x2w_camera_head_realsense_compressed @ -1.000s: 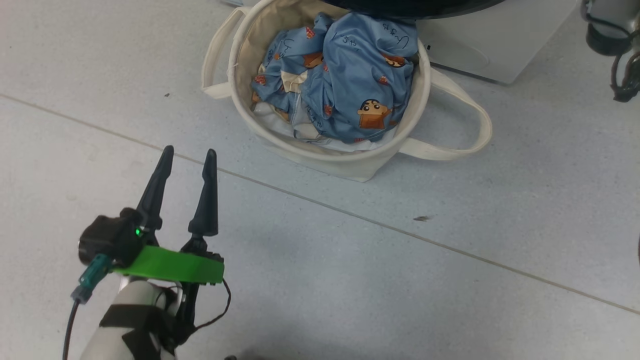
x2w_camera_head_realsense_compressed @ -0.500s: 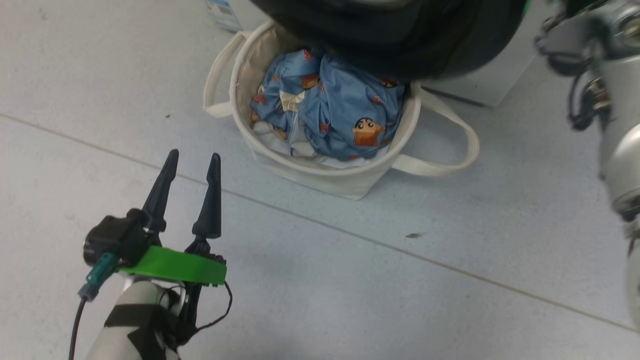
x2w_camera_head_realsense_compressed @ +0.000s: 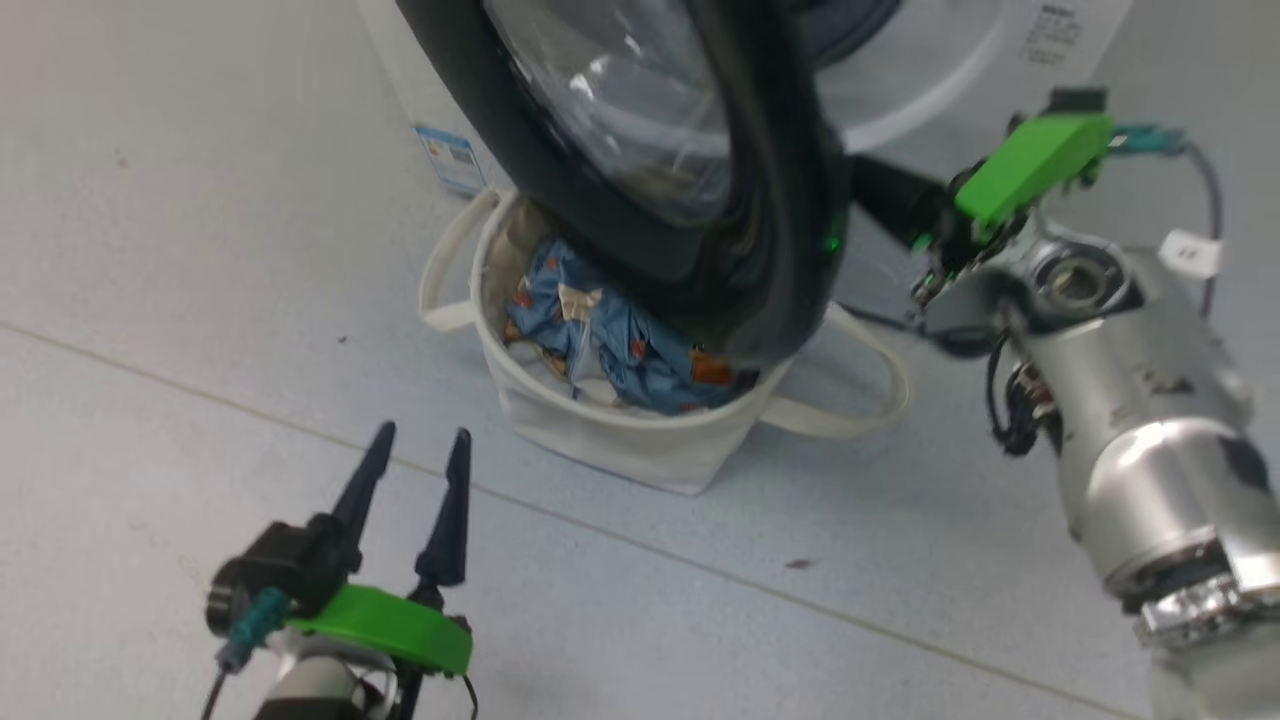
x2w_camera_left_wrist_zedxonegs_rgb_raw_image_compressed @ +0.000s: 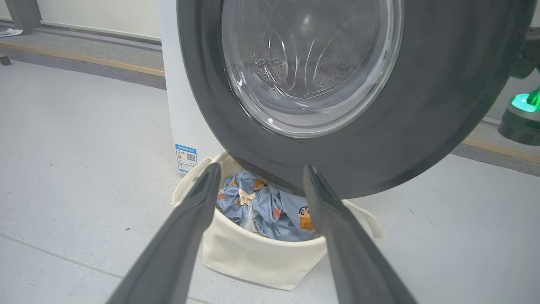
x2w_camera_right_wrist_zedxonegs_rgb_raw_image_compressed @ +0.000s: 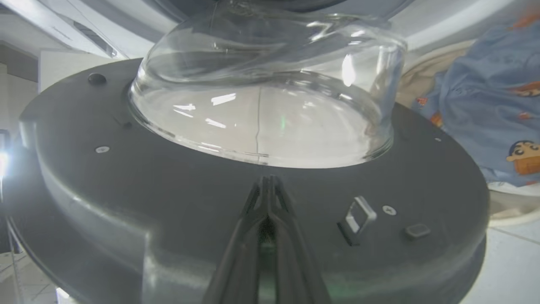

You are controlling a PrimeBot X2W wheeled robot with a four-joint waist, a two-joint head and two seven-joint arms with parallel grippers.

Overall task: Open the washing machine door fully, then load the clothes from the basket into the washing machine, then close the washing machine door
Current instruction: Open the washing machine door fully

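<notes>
The washing machine door [x2w_camera_head_realsense_compressed: 770, 200], black-rimmed with a bulging glass centre, stands swung out over the basket [x2w_camera_head_realsense_compressed: 620, 445]. The clothes [x2w_camera_head_realsense_compressed: 610, 345], light blue with orange cartoon prints, lie inside the basket, partly hidden by the door's lower rim. My right gripper [x2w_camera_right_wrist_zedxonegs_rgb_raw_image_compressed: 266, 177] is shut, its tips against the door's [x2w_camera_right_wrist_zedxonegs_rgb_raw_image_compressed: 168, 202] dark inner face just below the glass. In the head view its fingers [x2w_camera_head_realsense_compressed: 885, 195] reach behind the rim. My left gripper [x2w_camera_head_realsense_compressed: 423, 432] hangs open above the floor in front of the basket [x2w_camera_left_wrist_zedxonegs_rgb_raw_image_compressed: 253, 257], holding nothing.
The washing machine [x2w_camera_head_realsense_compressed: 930, 70] stands behind the door, a blue label [x2w_camera_head_realsense_compressed: 450, 160] on its white side. One basket strap handle [x2w_camera_head_realsense_compressed: 860, 400] lies on the grey tiled floor to the right. My silver right forearm [x2w_camera_head_realsense_compressed: 1130, 440] crosses the right side.
The head camera has tilted up, bringing the door and my right arm into the picture. The door now covers more of the basket. My left gripper stays open.
</notes>
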